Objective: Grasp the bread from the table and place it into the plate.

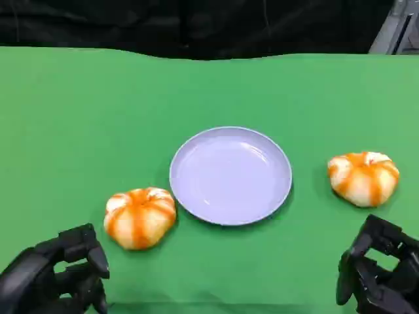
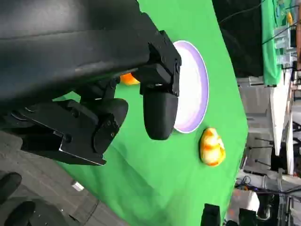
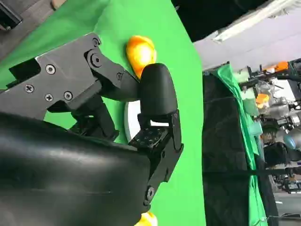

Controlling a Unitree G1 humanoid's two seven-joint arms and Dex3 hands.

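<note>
Two round white buns with orange stripes lie on the green table. One bread (image 1: 140,217) sits just left of the lilac plate (image 1: 230,175); the other bread (image 1: 363,178) sits to its right. The plate holds nothing. My left hand (image 1: 55,281) hovers near the front edge, just short and left of the left bread, fingers apart and holding nothing. My right hand (image 1: 380,275) hovers in front of the right bread, also holding nothing. The left wrist view shows the plate (image 2: 193,89) and a bread (image 2: 212,147) past my fingers (image 2: 160,113). A bread (image 3: 141,52) shows in the right wrist view.
The green cloth (image 1: 78,118) covers the whole table, with a black backdrop (image 1: 196,26) behind its far edge. Grey floor (image 2: 56,202) shows beyond the table's near edge. Open cloth lies behind the plate.
</note>
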